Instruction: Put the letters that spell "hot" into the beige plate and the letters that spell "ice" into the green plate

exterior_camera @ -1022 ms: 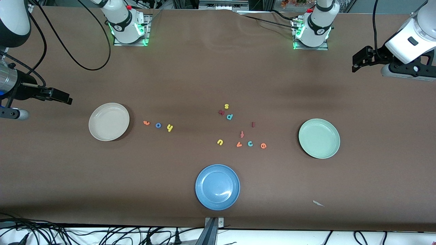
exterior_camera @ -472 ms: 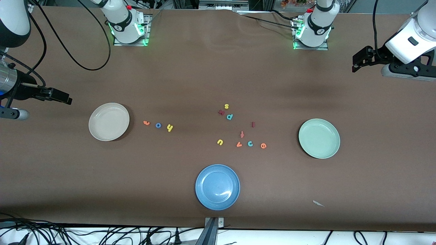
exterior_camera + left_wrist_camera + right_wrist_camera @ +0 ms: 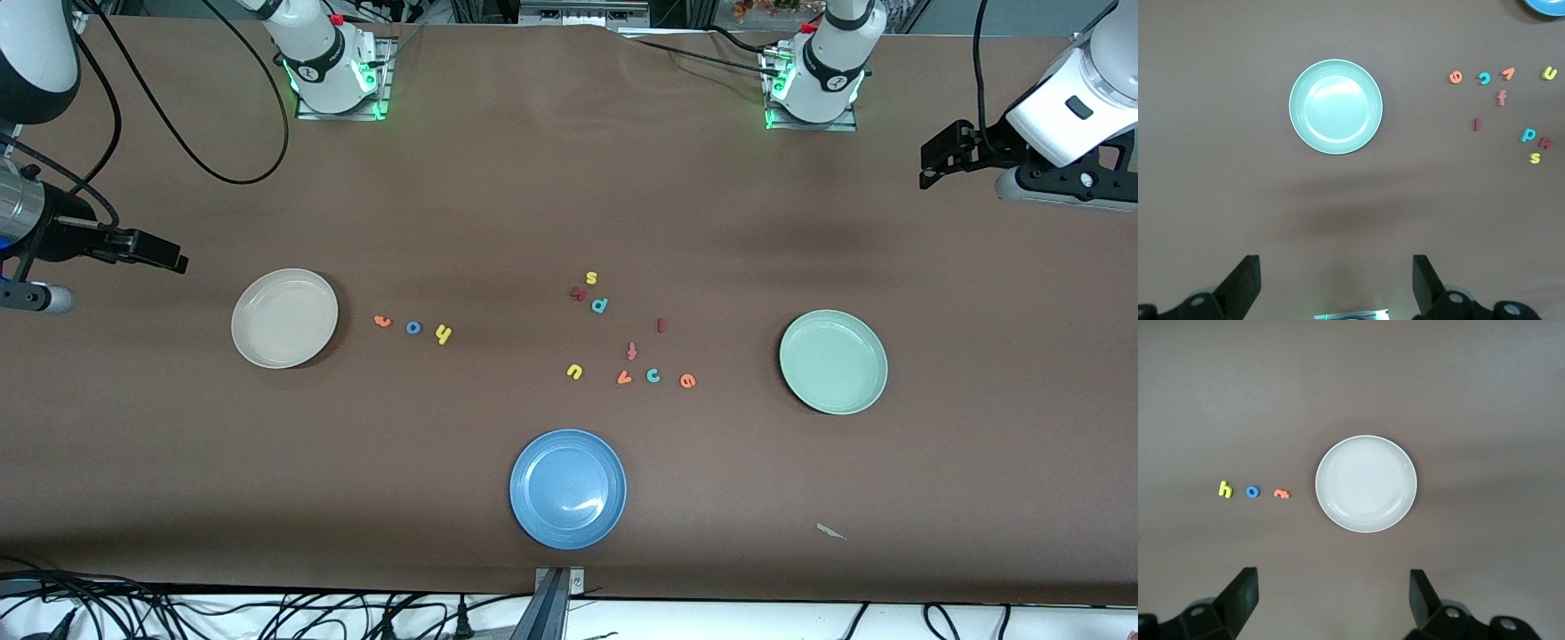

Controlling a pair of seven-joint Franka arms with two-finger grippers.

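Both plates empty, I see all letters on the brown table [image 3: 533, 196].

Yellow h [image 3: 444, 334], blue o [image 3: 413, 328], orange t [image 3: 382, 321] lie beside the beige plate [image 3: 284, 317]; red i [image 3: 661, 325], teal c [image 3: 653, 375], orange e [image 3: 686, 380] lie near the green plate [image 3: 833, 361]. Left gripper [image 3: 1335, 283] and right gripper [image 3: 1331, 600] hang wide, holding nothing.

Right wrist view. The beige plate [image 3: 1366, 484] lies empty on the brown table [image 3: 1351, 380]. Beside it, in a row: orange t [image 3: 1281, 494] nearest, blue o [image 3: 1253, 492], then yellow h [image 3: 1225, 489]. The right gripper [image 3: 1331, 593] hangs spread wide above bare tabletop.
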